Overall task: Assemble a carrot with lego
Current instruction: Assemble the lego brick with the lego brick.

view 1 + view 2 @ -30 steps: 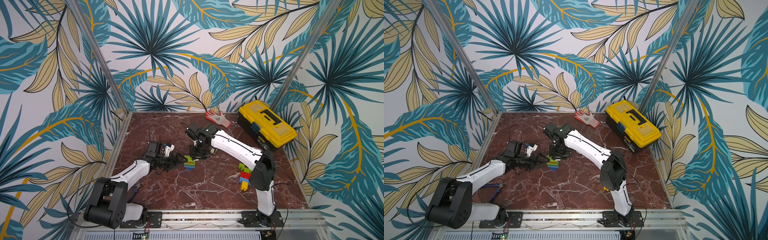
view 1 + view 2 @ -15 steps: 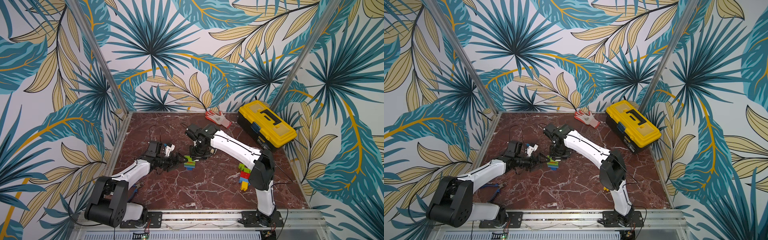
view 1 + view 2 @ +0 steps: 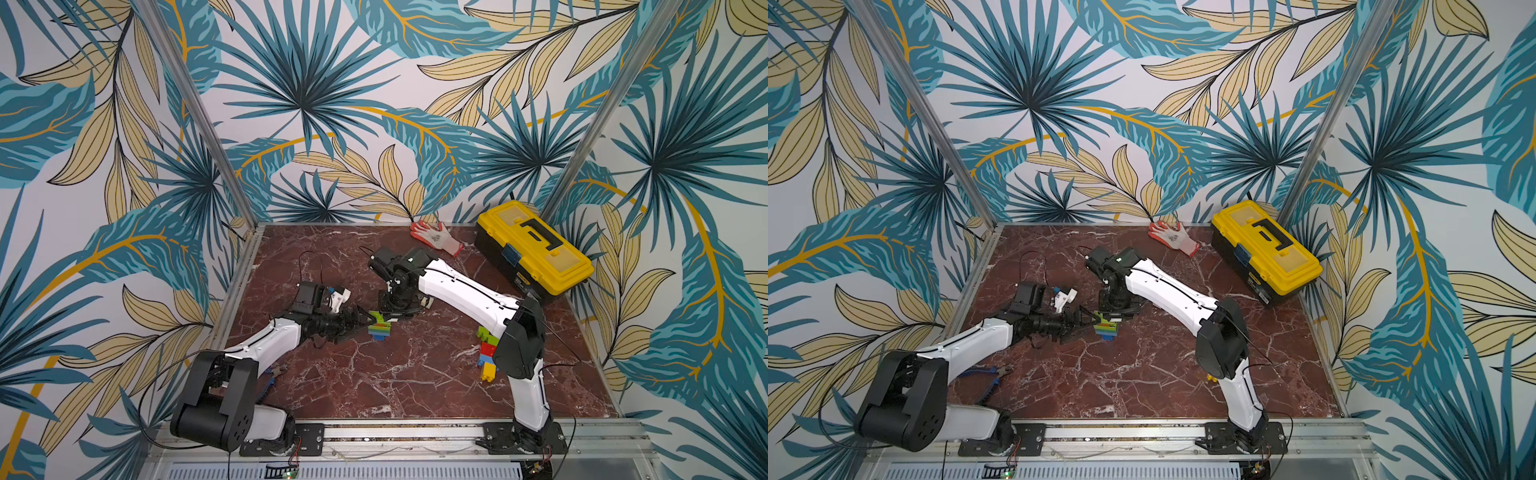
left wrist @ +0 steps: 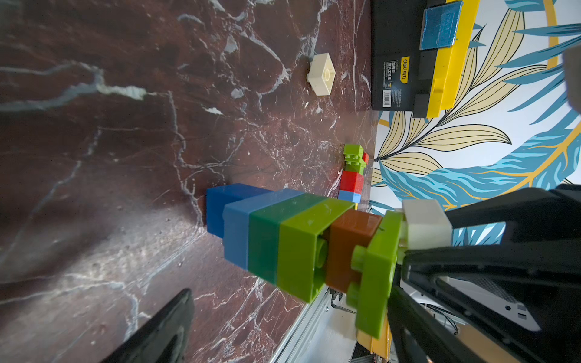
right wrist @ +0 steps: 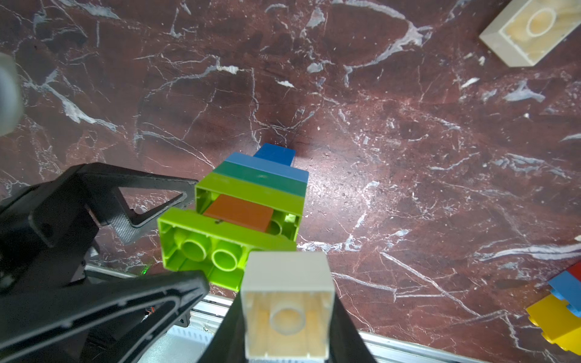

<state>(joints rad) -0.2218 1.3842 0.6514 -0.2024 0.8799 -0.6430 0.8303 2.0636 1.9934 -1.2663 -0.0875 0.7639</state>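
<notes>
A lego stack (image 3: pixel 379 329) (image 3: pixel 1106 327) stands on the marble table. From the table up it is dark blue, light blue, dark green, lime, orange (image 4: pixel 352 248), then an oblong lime brick (image 5: pixel 204 248). My right gripper (image 5: pixel 287 317) (image 3: pixel 392 315) is shut on a cream brick (image 5: pixel 287 276) (image 4: pixel 424 226) that rests against one end of that top lime brick. My left gripper (image 4: pixel 289 317) (image 3: pixel 365 320) is open, its fingers (image 5: pixel 151 204) on either side of the stack's top.
A loose cream brick (image 4: pixel 320 74) (image 5: pixel 528 31) lies beyond the stack. More lego (image 3: pixel 487 351) is piled by my right arm's elbow. A yellow toolbox (image 3: pixel 534 245) and a glove (image 3: pixel 436 237) sit at the back right. Pliers (image 3: pixel 994 374) lie near the left arm's base.
</notes>
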